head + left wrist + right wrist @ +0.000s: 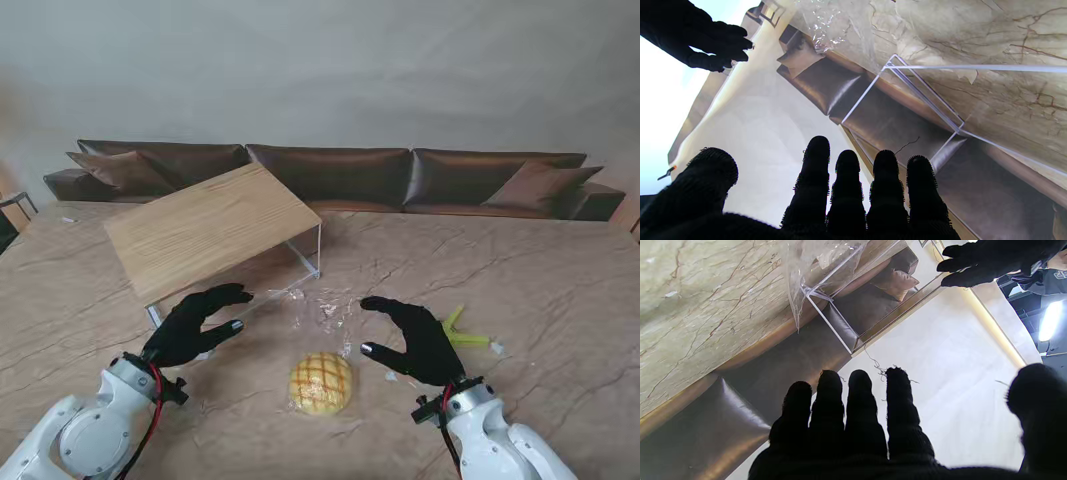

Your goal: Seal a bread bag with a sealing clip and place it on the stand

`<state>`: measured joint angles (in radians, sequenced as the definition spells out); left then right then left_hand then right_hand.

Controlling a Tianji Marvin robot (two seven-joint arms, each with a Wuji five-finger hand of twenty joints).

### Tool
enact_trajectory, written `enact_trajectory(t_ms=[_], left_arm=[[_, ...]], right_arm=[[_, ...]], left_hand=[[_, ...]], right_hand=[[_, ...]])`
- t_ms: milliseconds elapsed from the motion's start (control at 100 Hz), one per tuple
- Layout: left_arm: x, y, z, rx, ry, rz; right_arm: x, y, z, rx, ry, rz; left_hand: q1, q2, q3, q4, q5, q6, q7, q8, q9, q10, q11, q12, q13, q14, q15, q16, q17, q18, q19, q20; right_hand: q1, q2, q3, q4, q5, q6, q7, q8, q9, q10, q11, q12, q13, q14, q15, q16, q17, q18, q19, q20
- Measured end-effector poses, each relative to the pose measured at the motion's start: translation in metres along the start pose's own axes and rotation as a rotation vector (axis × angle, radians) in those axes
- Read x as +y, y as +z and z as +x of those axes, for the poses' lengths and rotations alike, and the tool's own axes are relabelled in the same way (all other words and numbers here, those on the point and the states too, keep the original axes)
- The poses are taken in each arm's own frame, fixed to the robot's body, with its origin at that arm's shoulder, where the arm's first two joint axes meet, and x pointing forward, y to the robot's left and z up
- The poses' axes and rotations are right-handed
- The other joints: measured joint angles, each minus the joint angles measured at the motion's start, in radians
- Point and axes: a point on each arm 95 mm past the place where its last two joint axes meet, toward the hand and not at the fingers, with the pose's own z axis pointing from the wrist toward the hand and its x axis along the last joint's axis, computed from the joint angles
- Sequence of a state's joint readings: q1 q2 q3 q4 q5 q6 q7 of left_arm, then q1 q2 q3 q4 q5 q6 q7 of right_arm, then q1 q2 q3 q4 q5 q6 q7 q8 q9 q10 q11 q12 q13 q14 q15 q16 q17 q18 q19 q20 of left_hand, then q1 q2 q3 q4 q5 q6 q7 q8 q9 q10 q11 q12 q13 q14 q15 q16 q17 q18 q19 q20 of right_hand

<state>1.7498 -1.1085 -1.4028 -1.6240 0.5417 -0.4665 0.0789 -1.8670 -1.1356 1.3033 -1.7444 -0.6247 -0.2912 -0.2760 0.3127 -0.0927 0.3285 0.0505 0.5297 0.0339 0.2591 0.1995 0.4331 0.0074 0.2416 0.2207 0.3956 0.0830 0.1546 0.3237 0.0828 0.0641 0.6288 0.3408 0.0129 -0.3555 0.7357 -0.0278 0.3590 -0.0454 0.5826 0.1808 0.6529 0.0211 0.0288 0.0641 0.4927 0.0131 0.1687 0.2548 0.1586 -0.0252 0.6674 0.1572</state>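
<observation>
A: So, the bread bag [322,345] lies on the counter [560,280] between the two hands, the round, scored bun at its nearer end and the loose clear mouth trailing away, farther from me, toward the stand [212,228].

B: And how will it handle?

A: Lightly, I'd judge. The film looks thin, crinkly and slippery, and the bun soft enough to crush. I would take hold of the empty neck past the bun, gather the film there, and leave the bread alone.

B: The hands?

A: The left hand [195,325] hovers just left of the bag, fingers spread and curled, thumb apart, holding nothing. The right hand [415,340] mirrors it on the other side, also spread and empty. In the wrist views both sets of fingers [846,186] stand apart with only air between them.

B: The sealing clip?

A: A yellow-green thing, the sealing clip [462,332] as I take it, lies just beyond the right hand on its outer side, partly hidden by the hand; I cannot tell whether it is ready to slide on.

B: And the stand?

A: Wooden top on a thin white frame, past the left hand, its near corner close to the bag's mouth. A brown sofa [400,175] sits behind the counter.
</observation>
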Motion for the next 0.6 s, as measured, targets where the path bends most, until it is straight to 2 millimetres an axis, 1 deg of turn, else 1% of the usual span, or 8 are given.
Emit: enact_trajectory(t_ms=[140, 200, 250, 350, 380, 460, 490, 600], left_arm=[[0.002, 0.000, 0.000, 0.002, -0.009, -0.002], [0.003, 0.000, 0.000, 0.003, -0.009, -0.003], [0.003, -0.001, -0.001, 0.004, -0.003, -0.005], [0.004, -0.003, -0.001, 0.003, 0.003, -0.006], [0.004, -0.004, -0.001, 0.002, 0.002, -0.006], [0.005, -0.004, -0.001, 0.003, 0.001, -0.007], [0.005, -0.004, -0.001, 0.003, 0.001, -0.007], [0.005, -0.004, -0.002, 0.003, -0.002, -0.005]], right_arm=[[-0.001, 0.003, 0.000, -0.019, 0.001, 0.008], [-0.003, 0.004, -0.001, -0.035, -0.001, 0.011], [-0.004, 0.004, -0.001, -0.058, -0.013, 0.008], [-0.004, 0.004, -0.002, -0.126, -0.054, -0.017], [-0.004, 0.004, -0.002, -0.152, -0.061, -0.020], [-0.004, 0.006, -0.003, -0.234, -0.089, -0.015], [-0.004, 0.007, -0.003, -0.255, -0.100, -0.008], [-0.005, 0.013, -0.003, -0.300, -0.113, 0.050]], left_hand=[[0.000, 0.000, 0.000, 0.000, 0.000, 0.000, 0.000, 0.000, 0.000, 0.000, 0.000, 0.000, 0.000, 0.000, 0.000, 0.000, 0.000, 0.001, 0.000, 0.000], [0.000, 0.000, 0.000, 0.000, 0.000, 0.000, 0.000, 0.000, 0.000, 0.000, 0.000, 0.000, 0.000, 0.000, 0.000, 0.000, 0.000, 0.001, 0.001, 0.000], [0.000, 0.000, 0.000, 0.000, 0.000, 0.000, 0.000, 0.000, 0.000, 0.000, 0.000, 0.000, 0.000, 0.000, 0.000, 0.000, 0.000, 0.001, 0.001, 0.000], [0.000, 0.000, 0.000, 0.000, 0.000, 0.000, 0.000, 0.000, 0.000, 0.000, 0.000, 0.000, 0.000, 0.000, 0.000, 0.000, 0.000, 0.001, 0.001, 0.000], [0.000, 0.000, 0.000, 0.000, 0.000, 0.000, 0.000, 0.000, 0.000, 0.000, 0.000, 0.000, 0.000, 0.000, 0.000, 0.000, 0.000, 0.001, 0.001, 0.000], [0.000, 0.000, 0.000, 0.000, 0.000, 0.000, 0.000, 0.000, 0.000, 0.000, 0.000, 0.000, 0.000, 0.000, 0.000, 0.000, 0.000, 0.001, 0.001, 0.000], [0.000, 0.000, 0.000, 0.000, 0.000, 0.000, 0.000, 0.000, 0.000, 0.000, 0.000, 0.000, 0.000, 0.000, 0.000, 0.000, 0.000, 0.001, 0.001, 0.000], [0.000, 0.000, 0.000, 0.000, 0.000, 0.000, 0.000, 0.000, 0.000, 0.000, 0.000, 0.000, 0.000, 0.000, 0.000, 0.000, 0.000, 0.001, 0.001, 0.000]], right_hand=[[0.004, 0.000, 0.010, 0.000, 0.003, 0.007, 0.001, 0.007, 0.002, 0.019, 0.056, 0.038, 0.041, 0.003, 0.011, 0.009, 0.035, 0.024, 0.043, 0.016], [0.005, 0.000, 0.010, 0.000, 0.043, 0.015, 0.003, 0.007, 0.015, 0.023, 0.099, 0.057, 0.066, 0.009, 0.024, 0.011, 0.055, 0.037, 0.068, 0.025], [0.032, 0.000, 0.010, 0.000, 0.080, 0.026, 0.011, 0.007, 0.034, 0.038, 0.123, 0.075, 0.105, 0.031, 0.040, 0.021, 0.086, 0.055, 0.108, 0.037], [0.083, -0.007, 0.015, 0.000, 0.160, 0.035, 0.032, 0.013, 0.083, 0.065, 0.241, 0.128, 0.185, 0.071, 0.090, 0.053, 0.149, 0.101, 0.203, 0.056], [0.087, -0.032, 0.015, -0.003, 0.183, 0.036, 0.043, 0.017, 0.090, 0.070, 0.270, 0.141, 0.216, 0.084, 0.105, 0.069, 0.171, 0.116, 0.233, 0.064], [0.109, -0.042, 0.024, -0.018, 0.208, 0.036, 0.059, 0.057, 0.114, 0.083, 0.356, 0.177, 0.275, 0.108, 0.132, 0.105, 0.216, 0.145, 0.304, 0.087], [0.109, -0.064, 0.024, -0.020, 0.209, 0.036, 0.065, 0.070, 0.127, 0.083, 0.376, 0.184, 0.292, 0.108, 0.154, 0.113, 0.230, 0.150, 0.324, 0.088], [0.109, -0.079, 0.009, -0.033, 0.219, 0.032, 0.078, 0.115, 0.128, 0.082, 0.409, 0.203, 0.327, 0.109, 0.156, 0.127, 0.264, 0.155, 0.355, 0.108]])
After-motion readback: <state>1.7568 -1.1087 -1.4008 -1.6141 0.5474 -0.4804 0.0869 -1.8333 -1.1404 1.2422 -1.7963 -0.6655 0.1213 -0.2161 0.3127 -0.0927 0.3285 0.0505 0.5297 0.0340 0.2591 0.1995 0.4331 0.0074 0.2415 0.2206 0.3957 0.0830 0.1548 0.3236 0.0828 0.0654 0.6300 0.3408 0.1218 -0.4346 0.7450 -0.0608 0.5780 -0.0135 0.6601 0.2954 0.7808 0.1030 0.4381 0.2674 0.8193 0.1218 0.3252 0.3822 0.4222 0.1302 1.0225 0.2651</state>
